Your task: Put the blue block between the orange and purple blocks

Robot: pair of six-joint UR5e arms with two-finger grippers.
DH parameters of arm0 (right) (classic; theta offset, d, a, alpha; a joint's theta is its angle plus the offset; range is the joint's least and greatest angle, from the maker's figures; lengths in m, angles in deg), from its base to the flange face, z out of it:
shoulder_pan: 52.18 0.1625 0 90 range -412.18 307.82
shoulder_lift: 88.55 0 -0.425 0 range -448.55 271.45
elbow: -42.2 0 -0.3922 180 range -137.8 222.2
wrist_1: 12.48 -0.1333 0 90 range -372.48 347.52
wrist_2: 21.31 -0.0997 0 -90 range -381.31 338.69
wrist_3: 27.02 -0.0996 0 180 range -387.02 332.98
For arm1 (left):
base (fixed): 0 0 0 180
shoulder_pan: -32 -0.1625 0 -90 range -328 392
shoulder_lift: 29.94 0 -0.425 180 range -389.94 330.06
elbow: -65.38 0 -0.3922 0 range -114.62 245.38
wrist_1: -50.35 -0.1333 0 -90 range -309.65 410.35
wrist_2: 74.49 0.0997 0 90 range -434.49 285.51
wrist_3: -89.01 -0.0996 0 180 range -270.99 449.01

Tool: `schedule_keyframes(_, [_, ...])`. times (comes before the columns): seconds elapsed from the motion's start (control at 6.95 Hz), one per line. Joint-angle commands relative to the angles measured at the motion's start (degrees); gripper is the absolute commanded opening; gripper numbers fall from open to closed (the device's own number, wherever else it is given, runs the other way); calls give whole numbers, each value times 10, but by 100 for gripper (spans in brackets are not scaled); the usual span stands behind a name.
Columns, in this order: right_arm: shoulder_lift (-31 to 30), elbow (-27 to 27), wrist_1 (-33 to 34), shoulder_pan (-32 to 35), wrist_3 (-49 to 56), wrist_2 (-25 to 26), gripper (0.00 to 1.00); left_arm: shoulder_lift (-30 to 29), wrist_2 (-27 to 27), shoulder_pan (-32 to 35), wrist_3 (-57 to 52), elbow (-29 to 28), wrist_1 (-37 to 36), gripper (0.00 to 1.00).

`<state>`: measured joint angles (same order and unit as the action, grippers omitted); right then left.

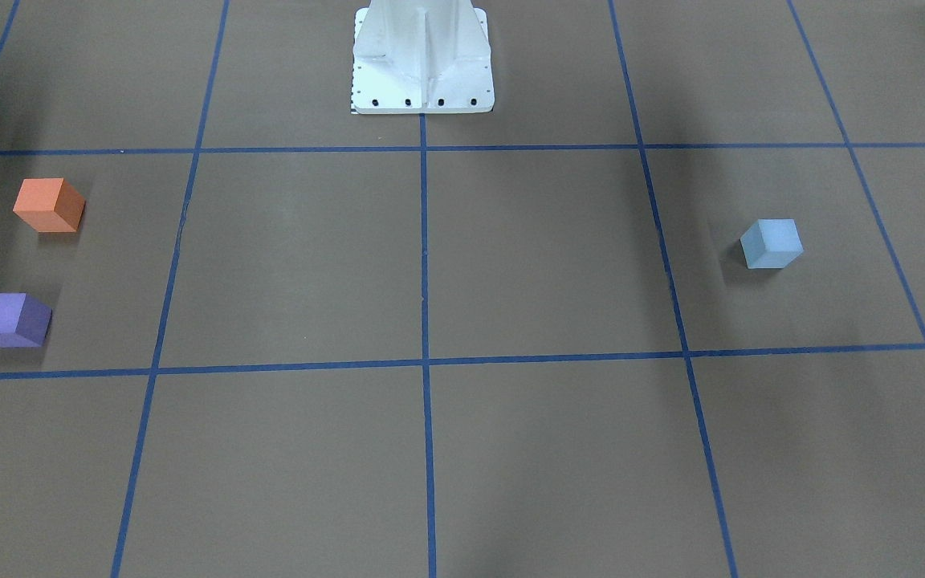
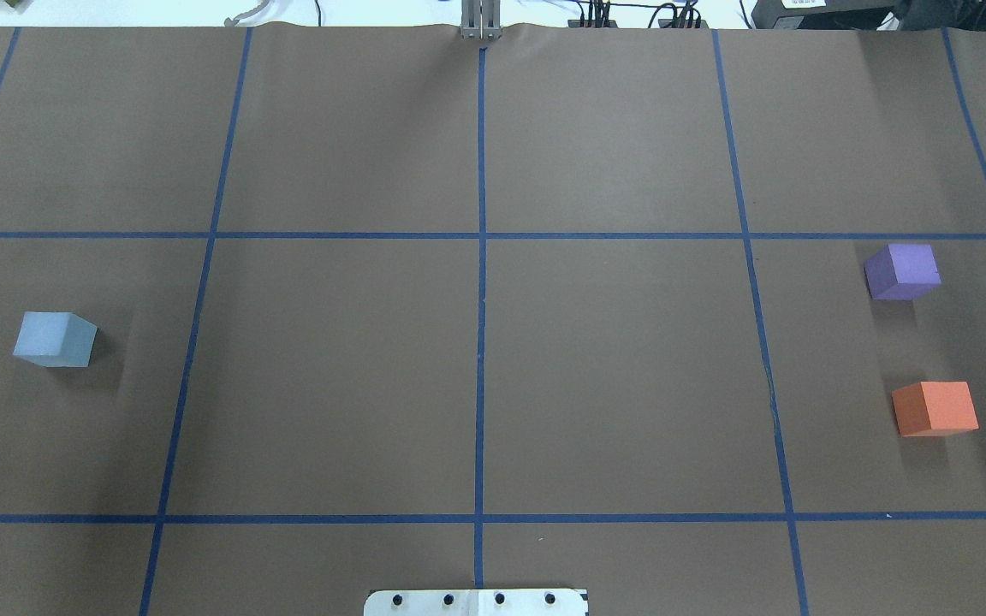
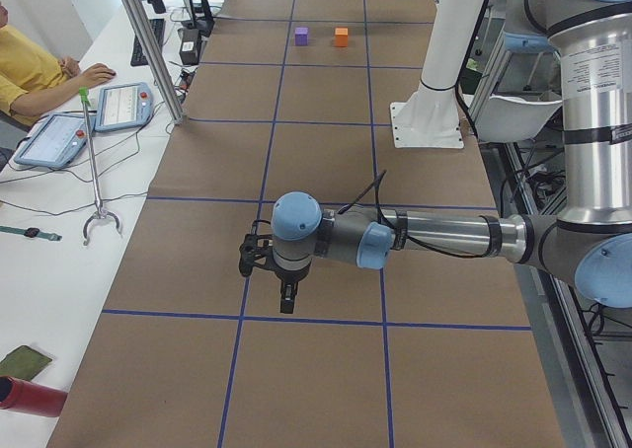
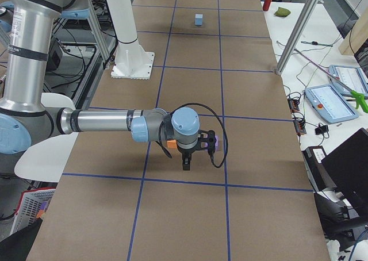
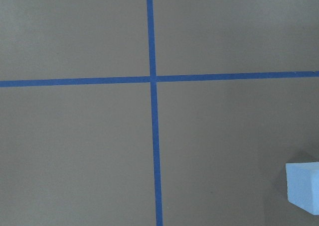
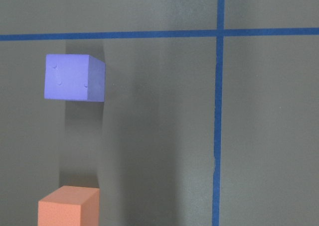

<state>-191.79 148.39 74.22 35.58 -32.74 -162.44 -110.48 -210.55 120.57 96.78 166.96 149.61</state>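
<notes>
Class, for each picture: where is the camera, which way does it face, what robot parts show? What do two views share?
Front: across the table, facing the robot; base only.
Overhead: behind the robot, looking down; base edge.
Left side: table's end; left arm, left gripper.
Right side: opposite end; right arm, right gripper.
Left wrist: straight down; blue block, no body.
Right wrist: down; purple block, orange block, no body.
Shared: front and overhead show all three blocks.

Three blocks are counted about one white base (image 2: 476, 602): one blue block (image 2: 55, 339) to its left, one orange block (image 2: 935, 408) and one purple block (image 2: 902, 271) to its right. Also counted: one left arm (image 3: 444, 236), one right arm (image 4: 103, 122).
</notes>
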Motion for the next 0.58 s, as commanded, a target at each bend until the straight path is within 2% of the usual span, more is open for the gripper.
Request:
schedule_keyframes(0.0, [1,1,0,0,0,-2,100,25,-4,1,5,12,25,100])
schedule_keyframes(0.14, [1,-1,-1,-2,0,-2,100,43,-5,-1,14,14,49,100])
schedule_keyframes(0.29, [1,-5,-3,-4,1,-2,100,43,-26,-8,76,16,97,100])
schedule_keyframes(0.43, [1,-4,-2,-4,1,-8,100,40,-38,-63,178,16,166,100])
